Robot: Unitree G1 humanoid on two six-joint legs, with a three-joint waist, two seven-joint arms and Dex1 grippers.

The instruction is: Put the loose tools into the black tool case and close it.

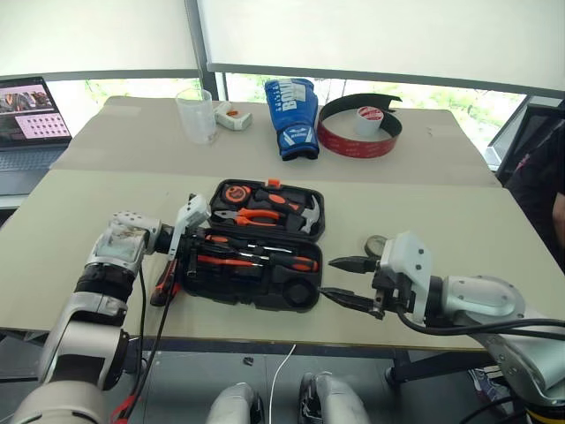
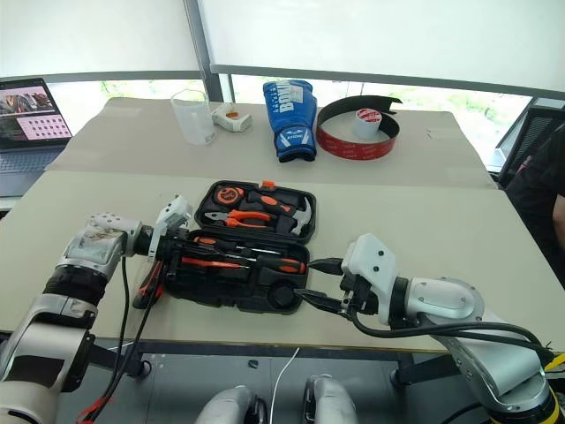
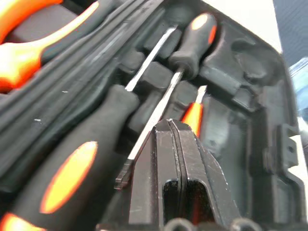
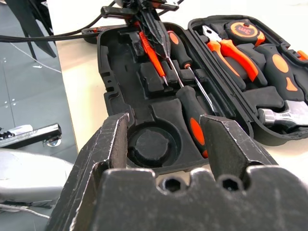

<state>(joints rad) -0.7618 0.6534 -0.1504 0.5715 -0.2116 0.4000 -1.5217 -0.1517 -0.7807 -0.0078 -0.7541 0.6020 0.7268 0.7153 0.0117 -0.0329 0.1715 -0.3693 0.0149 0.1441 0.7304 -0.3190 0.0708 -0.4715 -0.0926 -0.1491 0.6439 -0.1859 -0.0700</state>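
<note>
The left tool (image 3: pixel 174 139) is pressed shut with nothing between its fingers, its tip poised over the near tray of the black tool case (image 1: pixel 300 296), directly above the thin all-orange screwdriver (image 3: pixel 193 115) and beside the steel shaft of one black-and-orange screwdriver (image 3: pixel 191 41); a second black-and-orange screwdriver (image 3: pixel 82 159) lies in the next recess. Whether the fingertips actually touch the orange one is hard to judge from here. The right tool (image 1: pixel 350 281) stands wide open and empty, level with the case's right front corner and just short of it. The case lies open flat on the table (image 1: pixel 79 256), its far half holding the pliers (image 1: pixel 252 215), hammer (image 1: pixel 303 215) and tape measure (image 1: pixel 237 192). The round recess (image 4: pixel 151 144) at the near right corner is vacant, and a small dark tape roll (image 1: pixel 377 244) sits on the table just beyond the right tool. An orange-and-black object (image 1: pixel 163 287), probably the utility knife, lies on the table against the case's left edge. The roll looks light and rigid, best pinched across its rim; the knife is slim, hard and likely slick, so take it across its flat sides at mid-length. The screwdrivers are stiff, with rubbery handles that grip well. The lid is a rigid shell; push its far edge over.
</note>
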